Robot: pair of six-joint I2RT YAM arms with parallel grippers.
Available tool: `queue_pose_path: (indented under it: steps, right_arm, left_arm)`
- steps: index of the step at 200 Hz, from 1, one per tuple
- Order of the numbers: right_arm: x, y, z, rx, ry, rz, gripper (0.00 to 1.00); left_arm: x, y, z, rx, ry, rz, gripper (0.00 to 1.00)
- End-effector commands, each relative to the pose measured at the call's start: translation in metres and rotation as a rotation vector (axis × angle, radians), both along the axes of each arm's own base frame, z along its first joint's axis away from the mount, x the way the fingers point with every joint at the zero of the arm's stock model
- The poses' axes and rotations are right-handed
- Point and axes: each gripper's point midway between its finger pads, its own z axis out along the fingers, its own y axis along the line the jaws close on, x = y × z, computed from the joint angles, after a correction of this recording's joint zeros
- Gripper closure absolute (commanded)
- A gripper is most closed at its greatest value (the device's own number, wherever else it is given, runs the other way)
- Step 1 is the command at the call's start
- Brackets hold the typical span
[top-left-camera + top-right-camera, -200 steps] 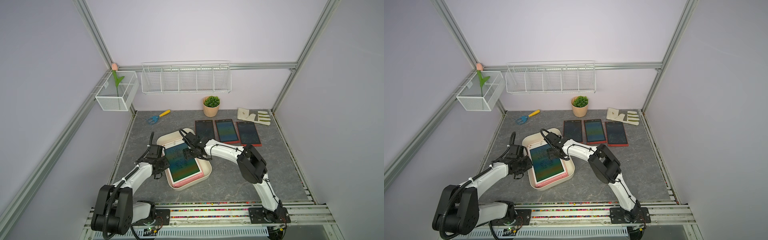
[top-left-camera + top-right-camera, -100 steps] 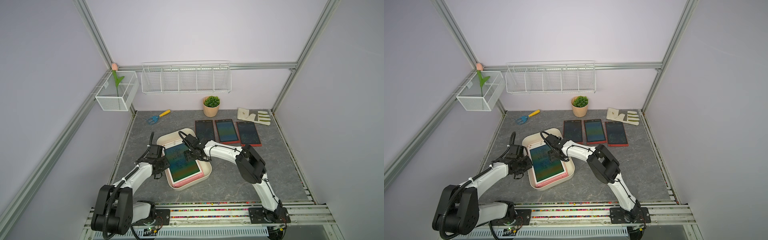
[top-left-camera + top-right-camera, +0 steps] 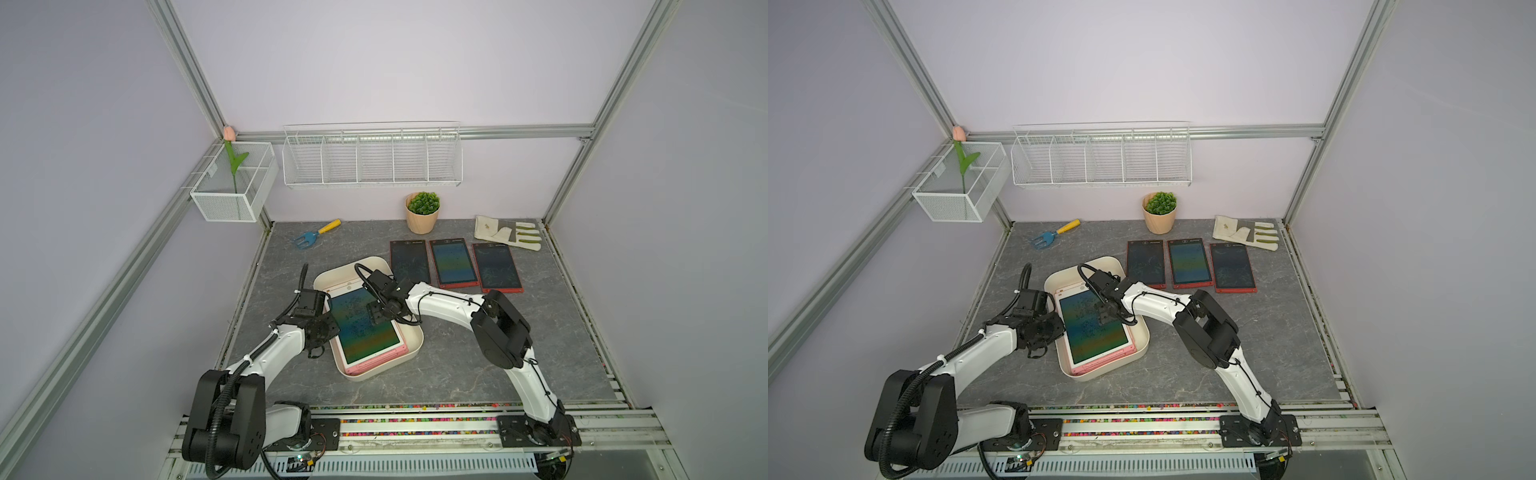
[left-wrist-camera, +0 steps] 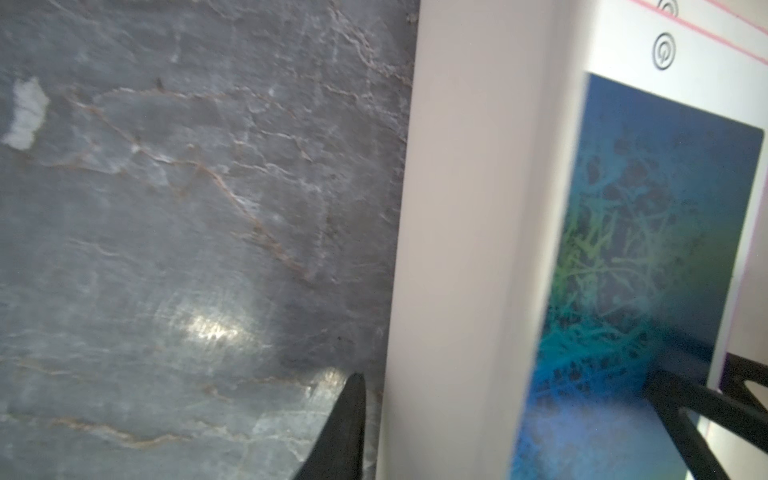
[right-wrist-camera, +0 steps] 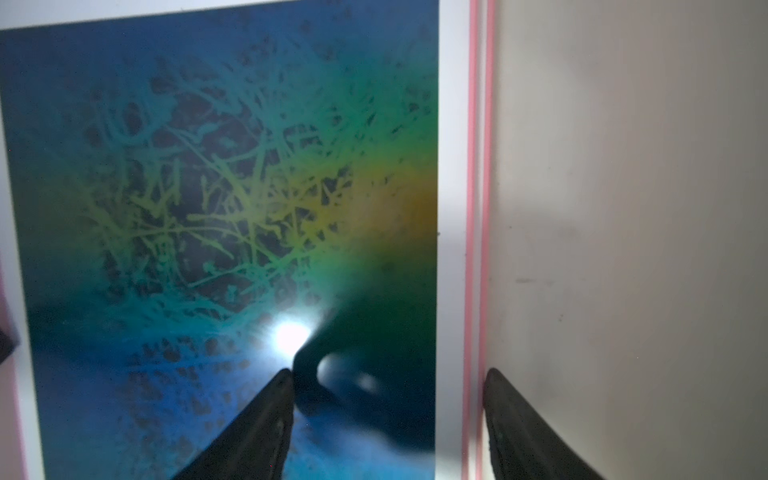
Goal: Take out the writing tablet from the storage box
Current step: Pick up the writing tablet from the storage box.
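- Clutter first: three red-framed tablets [image 3: 452, 262] lie side by side toward the table's [image 3: 457, 365] far edge, just beside the storage box's [image 3: 365, 376] far right corner, and the right arm reaches across in front of them.
- Along the back edge sit a potted plant [image 3: 422, 212], a work glove [image 3: 507, 232] in the far right corner, and a little blue rake with a yellow handle [image 3: 316, 235] toward the far left.
- On the walls: a long wire rack [image 3: 372, 156] at the back and a mesh basket [image 3: 235, 187] holding a fake tulip [image 3: 230, 135] in the left corner.
- The storage box sits left of centre, angled. The writing tablet [image 3: 365, 336] lies flat inside it, white frame, pink edge, scribbled rainbow screen (a second pink-edged one seems to sit under it).
- Right gripper [image 5: 388, 372]: jaws spread wide, gripping nothing. One finger is over the screen and the other is past the tablet's pink edge, over bare box.
- Left gripper [image 3: 326, 330]: partly open, straddling the box's left wall, one finger outside over the table, one inside over the tablet. I can't tell if it's actually pinching anything.
- Writing: just a round button icon [image 4: 663, 50] on the tablet's bezel; print on the red ones is too small to read.
- Surface is grey marble-look with pale veins, with a speckled multicoloured strip [image 3: 415, 406] along the front edge. Lilac walls, aluminium frame posts.
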Motion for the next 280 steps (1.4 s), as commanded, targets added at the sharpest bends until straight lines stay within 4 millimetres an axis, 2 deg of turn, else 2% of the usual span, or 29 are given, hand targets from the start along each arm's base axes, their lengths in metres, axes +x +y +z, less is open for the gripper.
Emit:
queue_pose_path:
  steps: [1,40,69,108,150,193,254,280]
  right_arm:
    - [-0.009,0.000,0.004,0.003,0.026,0.016,0.28]
    - [-0.021,0.014,0.008,0.095,0.085,0.040,0.30]
    - [-0.027,0.020,0.021,0.156,0.101,0.056,0.32]
    - [-0.028,0.016,0.037,0.172,0.078,0.056,0.33]
    - [-0.033,0.023,0.037,0.227,0.114,0.065,0.33]
    - [-0.028,0.015,0.032,0.199,0.096,0.049,0.33]
    - [-0.015,0.005,0.043,0.167,0.024,0.033,0.33]
    - [-0.009,0.004,0.040,0.159,0.014,0.029,0.33]
  left_arm:
    - [0.003,0.003,0.003,0.008,-0.017,0.009,0.74]
    - [0.003,0.003,0.002,0.008,-0.016,0.009,0.75]
    - [0.004,0.003,0.003,0.009,-0.018,0.009,0.75]
    - [0.003,0.003,0.002,0.010,-0.015,0.007,0.75]
    - [0.003,0.004,0.003,0.011,-0.018,0.009,0.75]
    - [0.003,0.004,0.003,0.013,-0.016,0.010,0.76]
    - [0.003,0.004,0.003,0.016,-0.016,0.011,0.76]
    - [0.003,0.004,0.003,0.014,-0.016,0.011,0.76]
